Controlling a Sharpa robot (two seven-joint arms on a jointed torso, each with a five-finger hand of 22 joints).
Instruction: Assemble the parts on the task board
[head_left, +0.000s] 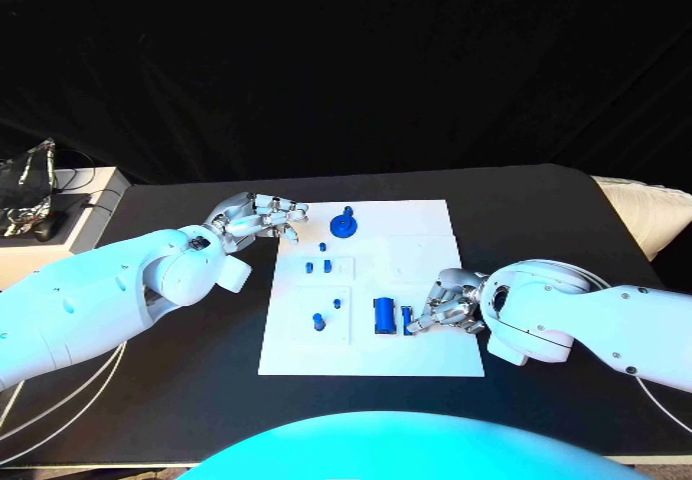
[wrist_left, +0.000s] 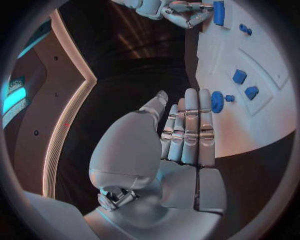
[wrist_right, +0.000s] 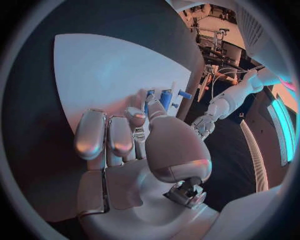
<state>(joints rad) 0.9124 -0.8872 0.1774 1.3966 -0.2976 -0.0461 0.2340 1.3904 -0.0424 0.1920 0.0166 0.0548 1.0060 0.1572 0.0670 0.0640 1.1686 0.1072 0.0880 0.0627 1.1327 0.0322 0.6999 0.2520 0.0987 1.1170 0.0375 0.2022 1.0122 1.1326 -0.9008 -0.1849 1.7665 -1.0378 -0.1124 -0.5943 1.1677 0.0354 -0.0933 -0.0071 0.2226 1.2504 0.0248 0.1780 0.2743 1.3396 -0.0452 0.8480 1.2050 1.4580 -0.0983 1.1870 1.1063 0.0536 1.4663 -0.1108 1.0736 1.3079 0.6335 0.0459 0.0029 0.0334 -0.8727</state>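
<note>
White task board (head_left: 421, 232) in middle of black table (head_left: 548, 215), long side running away from robot. Blue parts on it: round knob-like part (head_left: 343, 222) near far left corner, two small pegs (head_left: 319, 267) side by side mid-left, one small peg (head_left: 338, 302) below them, another peg (head_left: 317, 321) near left edge toward near side, larger blue block (head_left: 384, 315) near the near edge, about mid-width.

Left hand (head_left: 264, 217) at far left edge of board — fingers straight and pressed together, holding nothing, fingertips (wrist_left: 195, 98) just beside round knob part (wrist_left: 217, 101), not clearly touching. Two small blue parts (wrist_left: 245, 84) farther in on board in left wrist view.

Right hand (head_left: 450, 301) on near right part of board, just beside blue block — fingers curled in, thumb tip at a thin blue part (head_left: 408, 319). Right wrist view: fingers (wrist_right: 112, 136) bent over board, blue pieces (wrist_right: 165, 97) at fingertips; exact contact partly hidden by hand. Cannot tell whether thin part touches block.

Silver clutter (head_left: 29, 190) on pale side surface beyond table's far left corner. Pale cushion-like thing (head_left: 646, 215) past right edge.
</note>
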